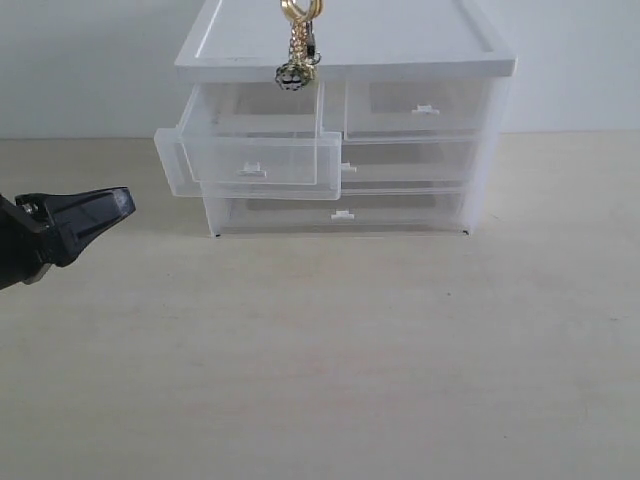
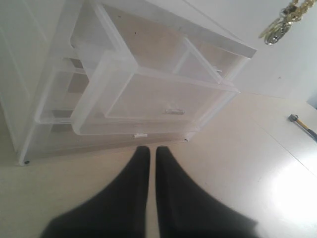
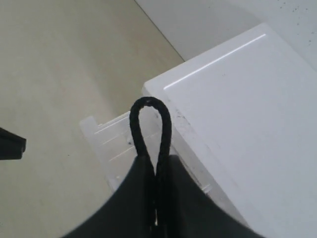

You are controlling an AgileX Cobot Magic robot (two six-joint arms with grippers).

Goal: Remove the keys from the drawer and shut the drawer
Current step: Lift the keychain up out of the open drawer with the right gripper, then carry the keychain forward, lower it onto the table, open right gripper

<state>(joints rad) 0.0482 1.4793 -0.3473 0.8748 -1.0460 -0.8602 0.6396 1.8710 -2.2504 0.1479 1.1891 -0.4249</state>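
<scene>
A pale wood-grain tabletop (image 1: pixel 320 350) spreads in front of a white plastic drawer cabinet (image 1: pixel 400 40). Behind the cabinet rises a plain white wall (image 1: pixel 80 60). Light is soft and even, with faint shadow under the cabinet.

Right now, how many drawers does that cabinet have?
4. The top-left small drawer, pulled out; top-right small drawer, shut; middle full-width drawer and bottom full-width drawer below them, both shut. None appears hidden.
</scene>
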